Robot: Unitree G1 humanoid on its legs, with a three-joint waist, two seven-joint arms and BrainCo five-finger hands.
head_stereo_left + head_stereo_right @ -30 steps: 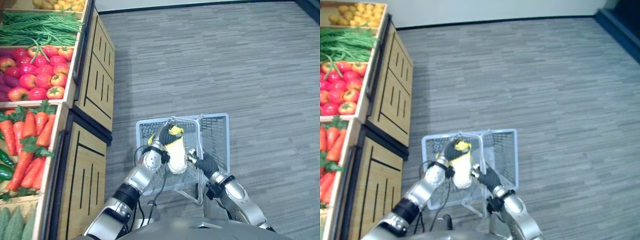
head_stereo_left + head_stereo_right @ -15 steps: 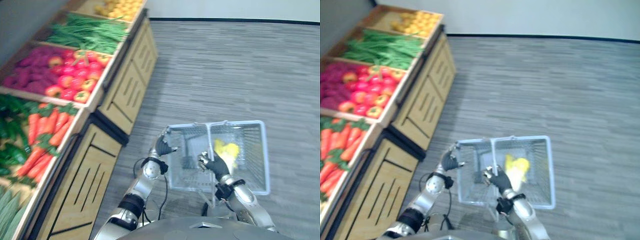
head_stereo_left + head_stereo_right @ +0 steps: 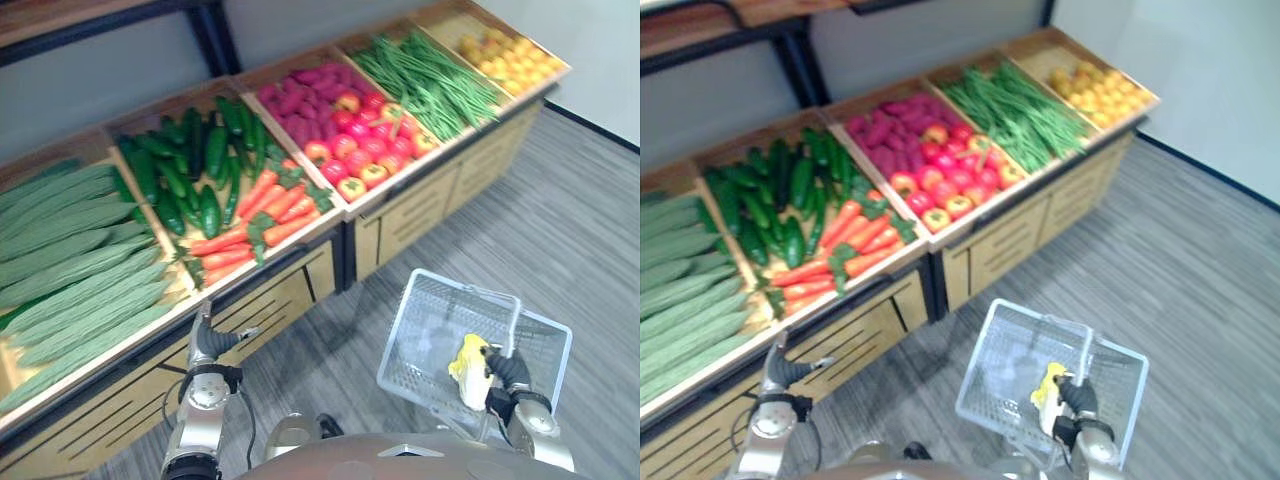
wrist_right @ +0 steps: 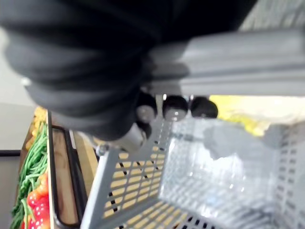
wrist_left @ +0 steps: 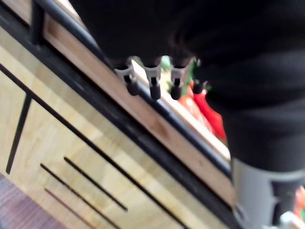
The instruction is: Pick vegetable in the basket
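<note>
A grey wire basket (image 3: pixel 425 330) hangs at the lower right, in front of the wooden produce stand. A yellow and white vegetable (image 3: pixel 468 358) lies inside it against the near wall. My right hand (image 3: pixel 508 370) is shut on the basket's grey handle (image 4: pixel 248 62), its dark-tipped fingers (image 4: pixel 175 108) curled round the bar. My left hand (image 3: pixel 208 342) is at the lower left by the stand's front edge (image 5: pixel 143 114), open and empty, its fingers (image 5: pixel 153 87) straight. Carrots (image 3: pixel 250 225) lie in the bin just beyond it.
The stand's bins hold long pale green gourds (image 3: pixel 75 270), dark cucumbers (image 3: pixel 185 165), red tomatoes (image 3: pixel 350 135), green beans (image 3: pixel 430 75) and yellow produce (image 3: pixel 510 55). Wooden panels (image 3: pixel 420 205) front the stand. Grey plank floor (image 3: pixel 580 220) lies to the right.
The camera has swung towards the stand. My left hand let go of the yellow vegetable, which now lies in the basket, and moved left to the stand's front. The right hand keeps the handle.
</note>
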